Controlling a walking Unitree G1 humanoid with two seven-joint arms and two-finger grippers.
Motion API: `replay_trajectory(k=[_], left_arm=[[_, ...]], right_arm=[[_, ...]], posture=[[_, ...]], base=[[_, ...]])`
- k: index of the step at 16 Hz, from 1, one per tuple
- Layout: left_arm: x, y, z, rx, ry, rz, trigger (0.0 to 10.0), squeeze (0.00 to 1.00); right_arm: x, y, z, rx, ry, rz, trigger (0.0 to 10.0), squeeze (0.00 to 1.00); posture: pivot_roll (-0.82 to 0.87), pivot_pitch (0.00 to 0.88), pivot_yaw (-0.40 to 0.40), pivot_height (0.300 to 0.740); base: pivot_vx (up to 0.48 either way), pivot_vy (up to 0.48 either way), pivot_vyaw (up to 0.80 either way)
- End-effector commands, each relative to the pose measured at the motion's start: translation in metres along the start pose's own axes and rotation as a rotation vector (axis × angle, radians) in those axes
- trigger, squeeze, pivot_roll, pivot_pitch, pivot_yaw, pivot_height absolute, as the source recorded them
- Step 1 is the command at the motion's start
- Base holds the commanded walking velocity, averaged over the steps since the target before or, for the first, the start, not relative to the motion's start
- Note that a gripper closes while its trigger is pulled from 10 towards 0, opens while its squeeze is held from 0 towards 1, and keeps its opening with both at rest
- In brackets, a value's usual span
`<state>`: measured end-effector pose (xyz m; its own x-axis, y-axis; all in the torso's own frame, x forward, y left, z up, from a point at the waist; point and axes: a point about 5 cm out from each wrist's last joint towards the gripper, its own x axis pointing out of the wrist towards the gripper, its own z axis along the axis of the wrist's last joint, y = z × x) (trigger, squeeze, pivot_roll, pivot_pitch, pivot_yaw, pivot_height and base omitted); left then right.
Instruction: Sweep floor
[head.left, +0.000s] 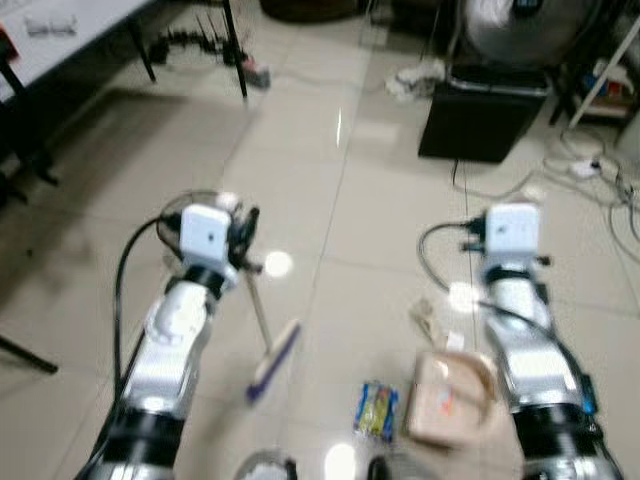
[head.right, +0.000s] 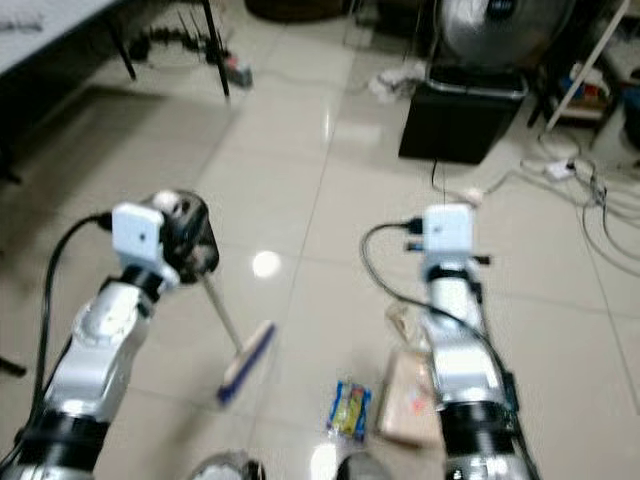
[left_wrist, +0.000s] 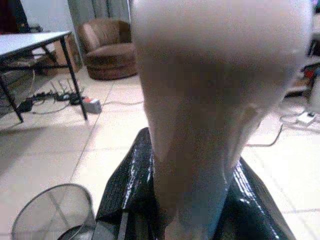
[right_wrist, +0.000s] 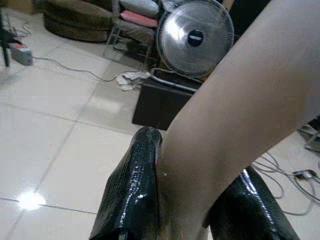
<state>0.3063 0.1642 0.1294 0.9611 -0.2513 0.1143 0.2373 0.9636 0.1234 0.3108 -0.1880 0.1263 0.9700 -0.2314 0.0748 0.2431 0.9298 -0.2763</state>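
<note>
Both silver arms reach forward and down over the tiled floor (head.left: 330, 230), bent at the elbow, each with a white camera block at the wrist. The left gripper (left_wrist: 192, 200) has its two black fingers (left_wrist: 125, 195) pressed against a pale broom handle (left_wrist: 200, 125) that runs up between them. The right gripper (right_wrist: 182, 200) has its black fingers (right_wrist: 132, 190) clamped on the beige dustpan handle (right_wrist: 235, 110), which slants across between them. A black cable loops from each wrist back along the forearm, above the floor.
</note>
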Motion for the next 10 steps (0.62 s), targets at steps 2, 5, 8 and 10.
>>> replay_trajectory(k=[2, 5, 8, 10], left_arm=[[0.0, -0.002, 0.001, 0.006, -0.026, -0.005, 10.0, 0.0], [0.0, -0.006, -0.003, 0.0, -0.026, -0.011, 10.0, 0.0], [0.001, -0.008, -0.006, -0.081, -0.061, 0.07, 10.0, 0.0], [0.001, -0.008, -0.009, -0.095, -0.057, 0.099, 10.0, 0.0]], right_arm=[[-0.003, -0.017, 0.002, -0.021, -0.044, -0.049, 10.0, 0.0], [-0.006, -0.022, -0.004, -0.056, -0.053, 0.0, 10.0, 0.0], [-0.007, -0.028, -0.01, -0.084, -0.097, 0.002, 10.0, 0.0], [-0.006, -0.023, -0.014, -0.057, -0.107, 0.033, 10.0, 0.0]], posture=[[0.02, 0.161, 0.054, 0.74], [0.02, 0.17, 0.06, 0.74], [0.01, 0.183, 0.077, 0.74], [0.02, 0.198, 0.078, 0.74]], base=[[0.0, 0.0, 0.0], [0.0, 0.0, 0.0], [0.0, 0.0, 0.0], [0.0, 0.0, 0.0]])
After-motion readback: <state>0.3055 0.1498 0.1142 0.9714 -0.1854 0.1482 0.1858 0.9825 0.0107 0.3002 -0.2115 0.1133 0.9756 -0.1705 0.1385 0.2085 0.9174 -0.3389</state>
